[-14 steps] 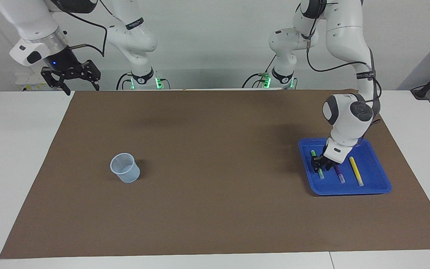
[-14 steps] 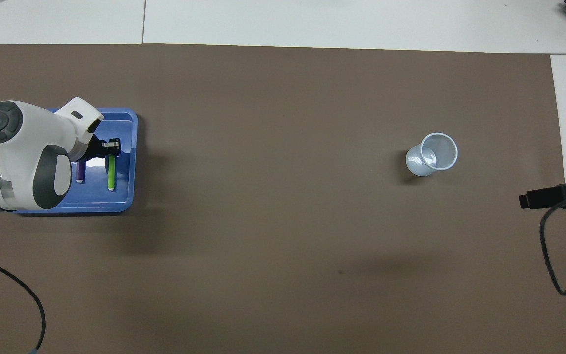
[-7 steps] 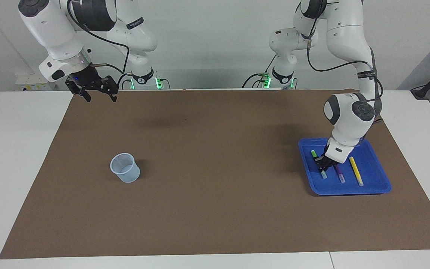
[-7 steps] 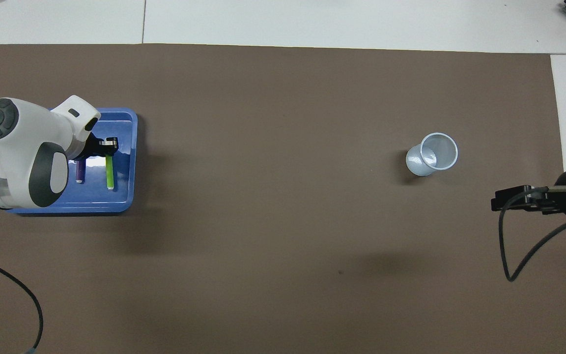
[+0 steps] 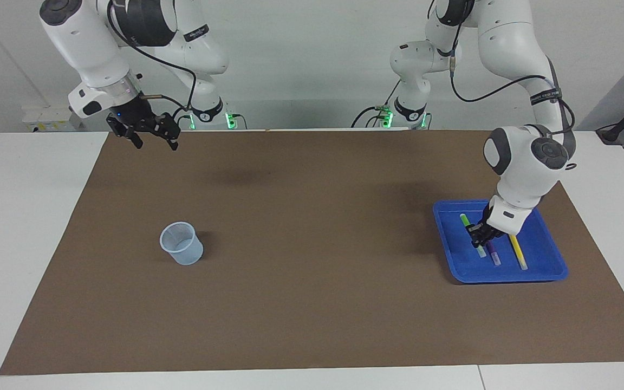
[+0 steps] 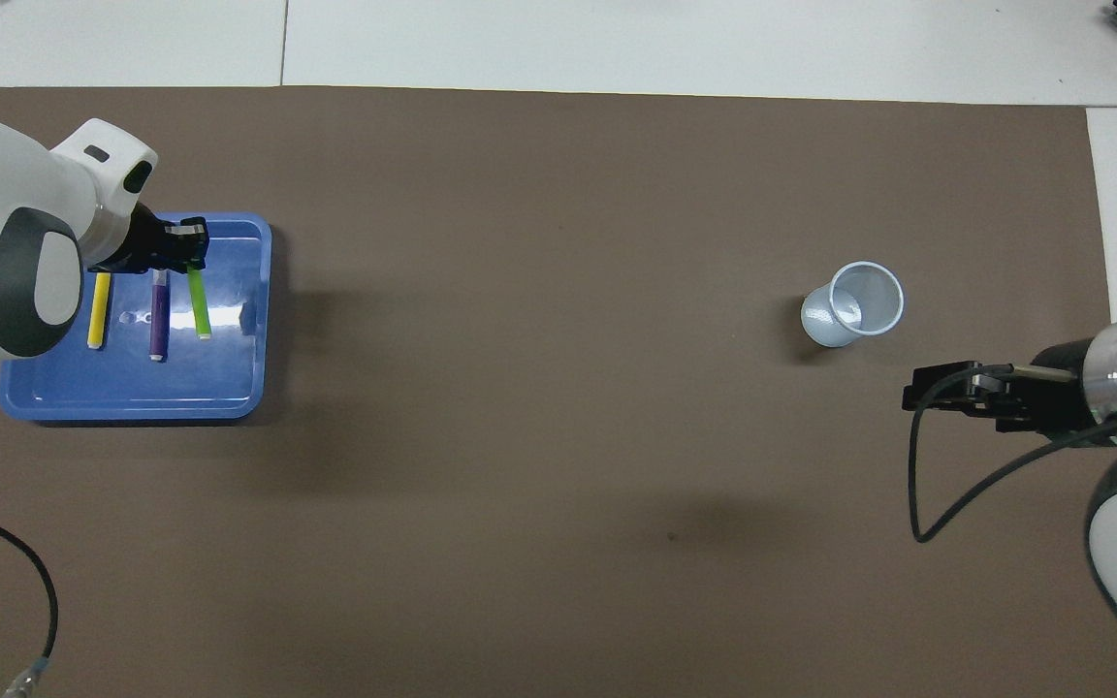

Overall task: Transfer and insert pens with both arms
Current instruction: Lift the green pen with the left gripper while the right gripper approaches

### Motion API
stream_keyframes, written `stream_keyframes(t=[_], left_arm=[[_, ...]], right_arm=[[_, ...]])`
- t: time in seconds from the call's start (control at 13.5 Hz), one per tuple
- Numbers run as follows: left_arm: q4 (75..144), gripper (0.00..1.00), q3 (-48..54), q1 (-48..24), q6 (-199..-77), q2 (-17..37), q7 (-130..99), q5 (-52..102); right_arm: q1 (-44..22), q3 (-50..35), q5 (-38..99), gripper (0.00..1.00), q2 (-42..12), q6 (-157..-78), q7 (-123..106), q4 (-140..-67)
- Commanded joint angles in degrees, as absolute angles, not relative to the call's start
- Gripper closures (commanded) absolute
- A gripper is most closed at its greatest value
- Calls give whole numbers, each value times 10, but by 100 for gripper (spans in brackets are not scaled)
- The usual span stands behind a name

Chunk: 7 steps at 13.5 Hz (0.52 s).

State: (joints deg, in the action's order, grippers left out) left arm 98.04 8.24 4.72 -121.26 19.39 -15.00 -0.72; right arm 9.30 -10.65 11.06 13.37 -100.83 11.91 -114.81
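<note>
A brown mat (image 5: 312,244) covers most of the white table (image 5: 25,227), and the two white arms lean in over it. The left arm (image 5: 523,162) bends down over a blue tray (image 5: 553,265) at its own end of the mat. The right arm (image 5: 84,43) is up in the air at the other end, its gripper (image 5: 147,135) hanging over the mat with the fingers spread wide and nothing between them.

A pale plastic cup (image 5: 182,244) stands upright on the mat toward the right arm's end, well apart from the tray and from both grippers.

Above the tray, the left gripper (image 5: 480,234) is pinched tight on the green pen (image 5: 464,219). It has the pen gripped along its length, with the green end sticking out toward the robots and the pale cap end poking out below the fingers. In the overhead view the pen (image 6: 198,305) sits slanted against its neighbours.

The purple pen (image 5: 494,254) lies flat in the tray, its nearer end hidden by the gripper. The yellow pen (image 5: 518,250) lies next to that, toward the tray's outer rim, clear of the fingers.
</note>
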Motion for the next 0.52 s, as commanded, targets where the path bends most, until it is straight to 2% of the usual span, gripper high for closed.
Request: stream_keyframes(t=[0.0, 0.22, 0.44], left_arm=[[943, 100, 83, 26, -1167, 189, -224, 1], [932, 100, 89, 1, -1164, 178, -330, 27], [931, 100, 89, -32, -1164, 155, -440, 61]], right_arm=[[91, -107, 142, 0, 148, -1048, 125, -1180], [91, -107, 219, 0, 139, -1056, 49, -1180], [98, -107, 317, 0, 113, -1102, 9, -1179]])
